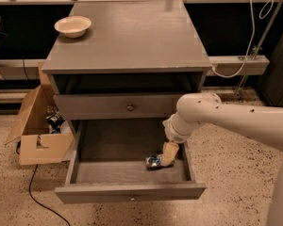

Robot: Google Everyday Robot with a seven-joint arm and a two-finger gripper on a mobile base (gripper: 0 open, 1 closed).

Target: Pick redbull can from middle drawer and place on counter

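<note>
Your pincer sits beside the redbull can, five o'clock in the open drawer, grip impossible to tell.

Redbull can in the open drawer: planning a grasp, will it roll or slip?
The redbull can lies on its side in the open drawer, so a nudge likely rolls it. Its shiny metal probably slips. The gripper is down in the drawer, close beside it.

I note: bowl upright at rear left of the cabinet. Upper drawer front closed, knob central. Open box on speckled floor, left of cabinet; cable trails before it. My gripper low, well right of the box
</note>
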